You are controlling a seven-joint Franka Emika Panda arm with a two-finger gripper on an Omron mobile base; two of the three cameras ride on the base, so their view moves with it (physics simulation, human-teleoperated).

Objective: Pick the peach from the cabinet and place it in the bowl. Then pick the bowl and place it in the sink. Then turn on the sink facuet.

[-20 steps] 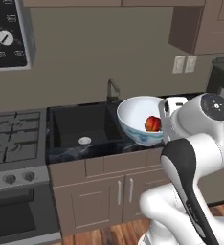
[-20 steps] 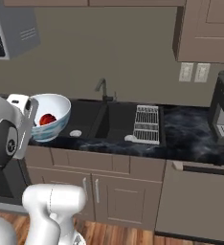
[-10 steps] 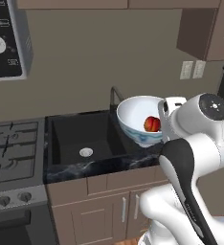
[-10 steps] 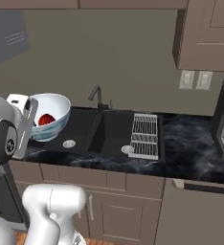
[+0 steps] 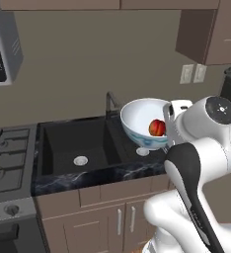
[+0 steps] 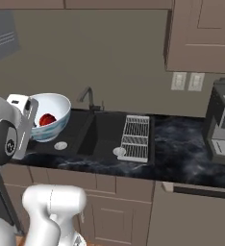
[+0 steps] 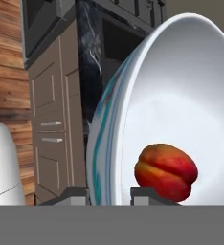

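The peach (image 5: 157,127) already lies in the bowl (image 5: 142,121), whose rim the gripper (image 7: 109,194) pinches, holding it aloft beside the sink (image 5: 78,146); lowering it in and the faucet remain.

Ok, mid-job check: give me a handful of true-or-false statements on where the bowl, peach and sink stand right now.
1. The small orange-red peach lies inside the round white bowl. True.
2. The bowl rests on the floor of the black rectangular sink. False: the gripper carries it tilted in front of the counter, its rim between the fingertips.
3. Water runs from the dark faucet. False: no water is seen.
4. A grey slatted rack lies at the sink's edge. True.
5. The sink holds dishes. False: just its round silver drain.
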